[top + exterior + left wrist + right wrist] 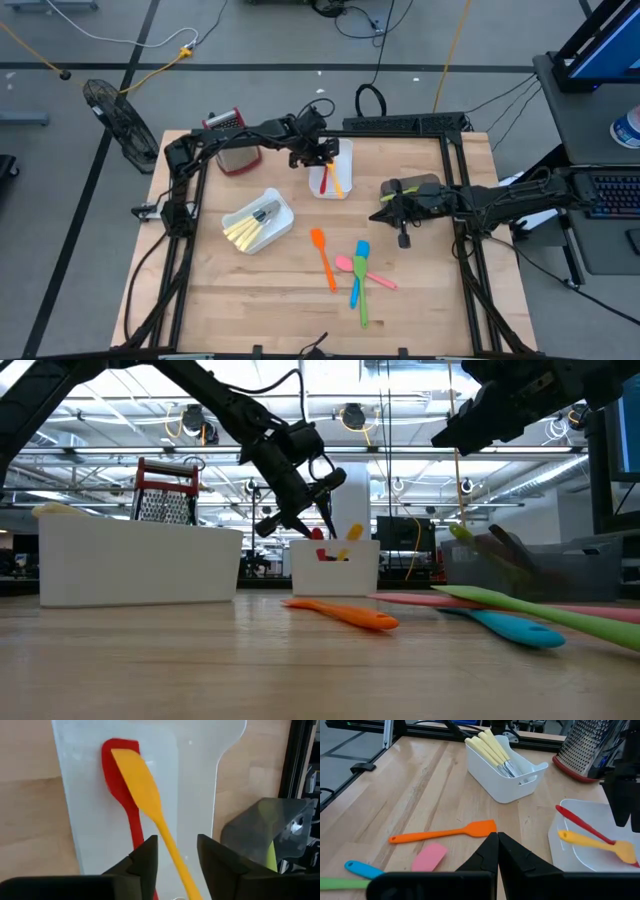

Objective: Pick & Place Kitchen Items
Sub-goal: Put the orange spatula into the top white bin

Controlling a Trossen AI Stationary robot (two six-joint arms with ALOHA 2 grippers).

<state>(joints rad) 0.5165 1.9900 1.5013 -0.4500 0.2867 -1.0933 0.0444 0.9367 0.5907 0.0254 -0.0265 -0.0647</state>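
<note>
My left gripper point(177, 845) hangs open over a white bin point(345, 150) at the table's far middle. In the bin lie a red spatula point(122, 790) and, on top of it, a yellow spatula point(142, 785). The yellow handle runs up between my fingers with a gap on both sides. In the low view the yellow end point(355, 532) sticks up over the bin's rim. Orange point(323, 257), pink point(368, 274), blue point(357, 272) and green point(361, 290) utensils lie flat on the table's near middle. My right gripper point(497, 845) waits shut above the table's right side.
A second white bin point(282, 212) at the left holds cream-handled cutlery point(245, 230). A metal grater with a red top point(232, 140) stands at the far left. A grey bin point(415, 185) sits under my right arm. Bare wood lies along the near edge.
</note>
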